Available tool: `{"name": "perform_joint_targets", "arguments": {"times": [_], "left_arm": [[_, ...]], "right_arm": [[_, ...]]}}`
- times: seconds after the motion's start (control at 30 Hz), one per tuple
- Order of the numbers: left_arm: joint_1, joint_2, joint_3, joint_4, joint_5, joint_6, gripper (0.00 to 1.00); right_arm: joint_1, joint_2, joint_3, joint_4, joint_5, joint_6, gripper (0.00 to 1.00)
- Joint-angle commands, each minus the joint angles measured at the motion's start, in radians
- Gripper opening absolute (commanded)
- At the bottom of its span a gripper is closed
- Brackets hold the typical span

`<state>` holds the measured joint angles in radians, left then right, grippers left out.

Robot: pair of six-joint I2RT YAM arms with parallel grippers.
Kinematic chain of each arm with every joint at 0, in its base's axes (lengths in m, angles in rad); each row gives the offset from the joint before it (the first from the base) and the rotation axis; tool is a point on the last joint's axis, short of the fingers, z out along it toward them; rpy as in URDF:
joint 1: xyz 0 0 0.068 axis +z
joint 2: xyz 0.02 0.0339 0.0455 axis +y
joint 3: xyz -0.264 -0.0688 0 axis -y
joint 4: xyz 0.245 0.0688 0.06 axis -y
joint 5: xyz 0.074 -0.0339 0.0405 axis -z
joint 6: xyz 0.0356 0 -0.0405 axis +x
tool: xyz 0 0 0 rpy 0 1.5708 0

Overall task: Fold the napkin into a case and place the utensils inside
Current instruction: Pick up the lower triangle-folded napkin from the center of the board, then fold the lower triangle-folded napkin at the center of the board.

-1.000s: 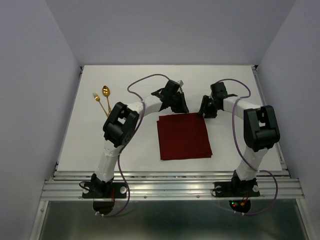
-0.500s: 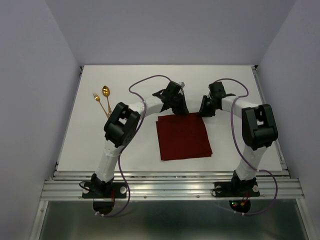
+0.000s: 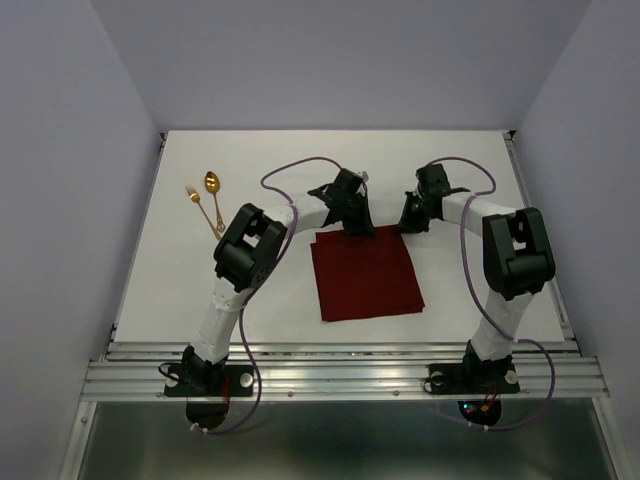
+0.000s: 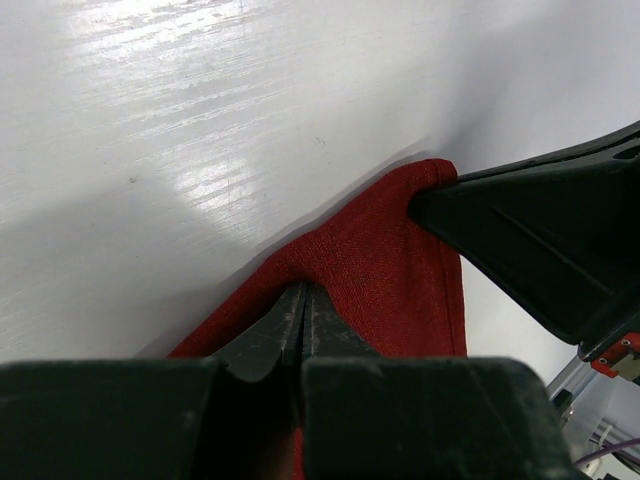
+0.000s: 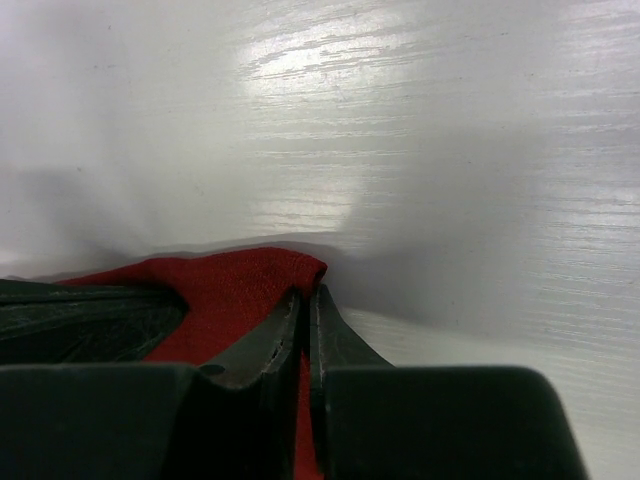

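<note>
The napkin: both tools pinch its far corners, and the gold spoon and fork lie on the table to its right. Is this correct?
No. The spoon and fork lie to the left of the napkin, as the top external view shows. And only the right tool pinches a far corner; the left one pinches the far edge between the corners.

Maroon napkin (image 3: pixel 367 275) mid-table, gold utensils (image 3: pixel 212 183) far-left

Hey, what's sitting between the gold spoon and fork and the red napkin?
In the top view, the left arm's elbow and its purple cable cross above the stretch from utensils to napkin; the table showing around them is bare.
</note>
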<state>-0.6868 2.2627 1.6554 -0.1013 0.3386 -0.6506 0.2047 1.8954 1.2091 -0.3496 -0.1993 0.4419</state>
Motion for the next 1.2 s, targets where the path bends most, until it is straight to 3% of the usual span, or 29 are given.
{"name": "perform_joint_targets", "arguments": {"times": [0.0,0.7,1.17], "left_arm": [[-0.002,0.020,0.023,-0.021,-0.029,0.034,0.07],[-0.003,0.003,-0.031,-0.035,-0.046,0.058,0.06],[-0.005,0.001,-0.042,-0.028,-0.039,0.062,0.06]], "right_arm": [[0.009,-0.053,-0.010,0.026,-0.011,0.004,0.01],[0.041,-0.200,-0.065,0.041,-0.087,0.044,0.01],[0.165,-0.133,-0.002,0.073,-0.049,0.155,0.01]]}}
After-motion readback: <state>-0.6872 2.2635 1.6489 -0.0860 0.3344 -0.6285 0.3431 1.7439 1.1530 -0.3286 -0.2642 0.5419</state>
